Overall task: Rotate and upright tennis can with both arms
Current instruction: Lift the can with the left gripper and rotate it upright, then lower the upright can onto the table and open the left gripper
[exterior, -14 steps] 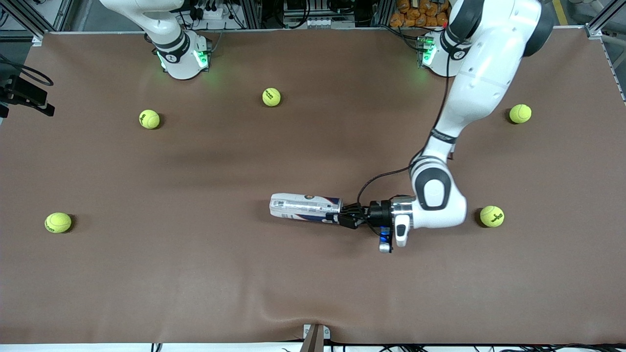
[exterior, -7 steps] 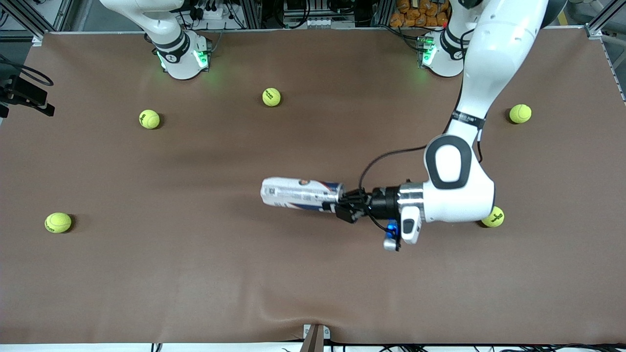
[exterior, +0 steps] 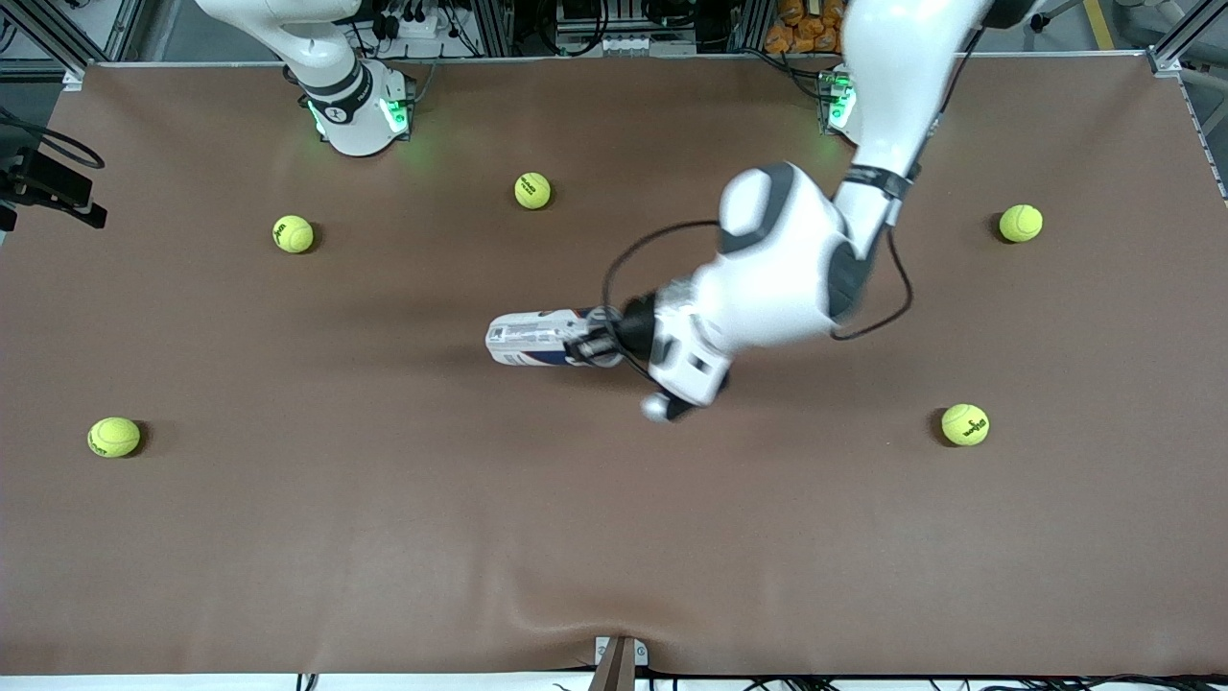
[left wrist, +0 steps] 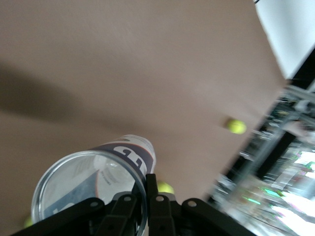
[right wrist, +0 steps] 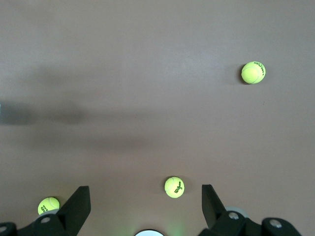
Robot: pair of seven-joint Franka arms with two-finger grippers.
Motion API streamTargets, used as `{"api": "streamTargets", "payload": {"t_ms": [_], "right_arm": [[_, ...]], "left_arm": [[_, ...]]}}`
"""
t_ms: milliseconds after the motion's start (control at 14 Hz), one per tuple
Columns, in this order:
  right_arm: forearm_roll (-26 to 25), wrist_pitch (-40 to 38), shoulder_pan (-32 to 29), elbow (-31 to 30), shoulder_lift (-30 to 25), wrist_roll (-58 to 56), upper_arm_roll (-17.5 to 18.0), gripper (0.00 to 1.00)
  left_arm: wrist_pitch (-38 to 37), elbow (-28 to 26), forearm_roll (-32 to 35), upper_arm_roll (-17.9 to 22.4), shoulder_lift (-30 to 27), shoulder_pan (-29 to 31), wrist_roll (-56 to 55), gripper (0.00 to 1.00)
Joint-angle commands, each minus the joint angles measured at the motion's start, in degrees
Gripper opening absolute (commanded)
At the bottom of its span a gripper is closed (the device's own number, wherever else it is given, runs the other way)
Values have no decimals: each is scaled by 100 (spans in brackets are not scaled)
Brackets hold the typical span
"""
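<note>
Lift is evident: the tennis can, lying on the bench a second ago, is now carried clear of it at frame centre, tilted, its rim clamped by the left end effector, one finger inside the open mouth. The left arm has swung up and inward, so rotation has begun; uprighting is not yet done. The right end effector waits spread apart over the upper-left bench.

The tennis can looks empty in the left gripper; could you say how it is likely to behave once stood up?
The tennis can is clear and empty, so probably light. The left gripper pinches only its open rim, so it may flex or slip. Tall and slim, it could tip.
</note>
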Motion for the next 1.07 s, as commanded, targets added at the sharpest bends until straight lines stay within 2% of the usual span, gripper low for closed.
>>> {"api": "streamTargets", "payload": {"t_ms": [0,72,215,287,430,502,717,1003], "right_arm": [[-6,-33,-85,26,-12,-81,46,100],[-15,-33,-85,26,-12,-81,55,100],[-6,-33,-85,26,-12,-81,55,100],[-6,-33,-85,26,-12,-81,55,100],[-6,-42,-85,26,-12,-89,55,100],[-6,-42,-85,18,-12,-90,46,100],[-15,-42,-85,17,-12,-90,55,100],[-15,-42,-94,26,-12,-89,46,100]], "left_arm": [[-231,61,1964,644,-168,-894,-272,0],[-268,61,2286,672,-177,-1036,-343,0],[-268,61,2498,698,-150,-1203,-344,0],[-268,52,2891,716,-98,-1352,-309,0],[-268,52,4155,672,42,-1616,-213,0],[-259,52,4526,681,156,-1756,-177,0],[-225,52,4671,672,297,-1811,628,0],[258,43,4391,637,570,-1802,755,0]]}}
